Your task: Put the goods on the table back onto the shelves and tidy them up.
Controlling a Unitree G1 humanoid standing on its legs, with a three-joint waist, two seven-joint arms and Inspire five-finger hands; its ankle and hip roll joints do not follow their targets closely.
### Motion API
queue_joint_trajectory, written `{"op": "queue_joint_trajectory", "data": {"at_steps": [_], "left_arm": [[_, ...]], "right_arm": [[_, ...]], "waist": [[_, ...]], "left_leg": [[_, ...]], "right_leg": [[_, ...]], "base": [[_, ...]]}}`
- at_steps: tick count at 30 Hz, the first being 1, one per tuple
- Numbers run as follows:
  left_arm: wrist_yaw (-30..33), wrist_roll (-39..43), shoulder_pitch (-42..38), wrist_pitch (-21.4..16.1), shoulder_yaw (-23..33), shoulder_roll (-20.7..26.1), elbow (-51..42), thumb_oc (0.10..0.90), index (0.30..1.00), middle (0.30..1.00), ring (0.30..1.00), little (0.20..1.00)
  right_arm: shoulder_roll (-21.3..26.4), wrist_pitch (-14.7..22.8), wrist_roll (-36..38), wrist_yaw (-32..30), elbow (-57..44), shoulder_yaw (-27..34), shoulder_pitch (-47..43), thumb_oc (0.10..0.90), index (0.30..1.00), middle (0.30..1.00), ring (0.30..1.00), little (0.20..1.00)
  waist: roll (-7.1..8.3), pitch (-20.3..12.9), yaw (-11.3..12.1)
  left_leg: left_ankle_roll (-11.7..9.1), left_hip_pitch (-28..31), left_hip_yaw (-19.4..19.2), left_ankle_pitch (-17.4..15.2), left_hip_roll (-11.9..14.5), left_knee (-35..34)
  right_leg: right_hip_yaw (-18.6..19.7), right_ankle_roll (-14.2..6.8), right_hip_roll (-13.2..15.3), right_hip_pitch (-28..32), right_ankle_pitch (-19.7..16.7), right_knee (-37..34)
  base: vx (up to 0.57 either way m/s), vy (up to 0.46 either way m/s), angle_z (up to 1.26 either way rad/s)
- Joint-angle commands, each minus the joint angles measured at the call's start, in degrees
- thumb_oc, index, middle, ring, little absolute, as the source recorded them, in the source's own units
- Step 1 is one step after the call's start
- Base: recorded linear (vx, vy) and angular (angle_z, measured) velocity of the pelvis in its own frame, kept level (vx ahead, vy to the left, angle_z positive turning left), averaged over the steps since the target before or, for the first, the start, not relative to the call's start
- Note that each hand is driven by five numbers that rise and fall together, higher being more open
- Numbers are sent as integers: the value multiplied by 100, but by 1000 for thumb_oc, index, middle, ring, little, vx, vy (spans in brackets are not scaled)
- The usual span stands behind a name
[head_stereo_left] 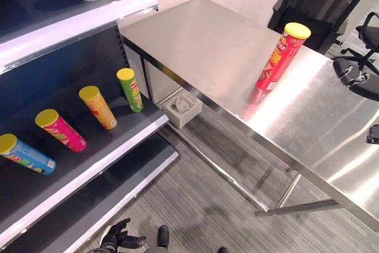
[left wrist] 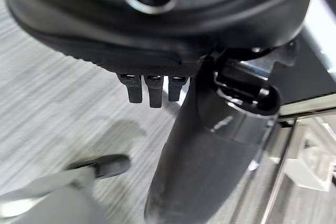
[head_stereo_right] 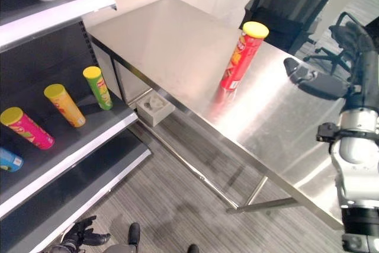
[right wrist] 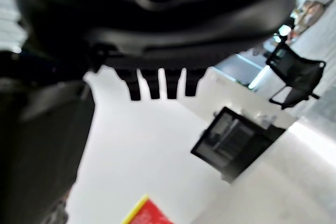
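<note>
Red, with a yellow lid, the one can [head_stereo_left: 281, 56] left on the steel table [head_stereo_left: 213, 45] is seen standing upright at the upper right of the head views, well apart from the shelf [head_stereo_left: 89, 146] at the left. There four cans are already laid out in a row: green [head_stereo_left: 130, 89], orange [head_stereo_left: 98, 106], pink [head_stereo_left: 61, 129] and blue [head_stereo_left: 26, 154].

The right hand [head_stereo_right: 311, 78] is held over the table to the right of the can, fingers relaxed and holding nothing. The left hand [head_stereo_left: 115, 238] hangs low at the bottom edge, fingers spread.

A tall, narrow can is easily toppled by a sideways brush of the fingers, and it could then be sent rolling off the smooth table.
</note>
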State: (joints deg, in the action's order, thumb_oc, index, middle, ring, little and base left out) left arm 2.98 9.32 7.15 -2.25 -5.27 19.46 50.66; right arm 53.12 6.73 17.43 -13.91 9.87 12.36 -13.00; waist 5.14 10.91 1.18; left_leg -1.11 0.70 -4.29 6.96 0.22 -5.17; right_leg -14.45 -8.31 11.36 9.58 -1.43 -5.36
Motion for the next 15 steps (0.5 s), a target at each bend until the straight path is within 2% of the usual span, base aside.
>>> {"op": "queue_joint_trajectory", "data": {"at_steps": [1, 10, 15], "left_arm": [[-25, -72, 7, -192, -49, 75, 72, 800, 900, 900, 900, 900], [-51, -149, 58, -162, -82, 78, 185, 800, 900, 900, 900, 900], [-58, -122, 91, -133, -189, 133, 147, 800, 900, 900, 900, 900]], "right_arm": [[651, 224, -204, -74, 100, 73, -672, 800, 900, 900, 900, 900], [594, 133, -236, -151, 466, -109, -865, 800, 900, 900, 900, 900], [484, 82, -108, -239, 822, -512, -1386, 800, 900, 900, 900, 900]], "waist": [[-123, -488, 254], [-38, -504, 321], [16, -451, 465]], "left_leg": [[-336, 151, -102, -530, 393, 17], [-284, 172, -154, -612, 353, 17], [-263, 83, -47, -601, 297, 17]], "right_leg": [[20, -49, -440, -290, 93, 36], [-19, -107, -366, -299, 86, 36], [-131, -126, -316, -320, 84, 36]], "base": [[26, 59, -34], [43, 40, -10], [64, 23, 10]]}}
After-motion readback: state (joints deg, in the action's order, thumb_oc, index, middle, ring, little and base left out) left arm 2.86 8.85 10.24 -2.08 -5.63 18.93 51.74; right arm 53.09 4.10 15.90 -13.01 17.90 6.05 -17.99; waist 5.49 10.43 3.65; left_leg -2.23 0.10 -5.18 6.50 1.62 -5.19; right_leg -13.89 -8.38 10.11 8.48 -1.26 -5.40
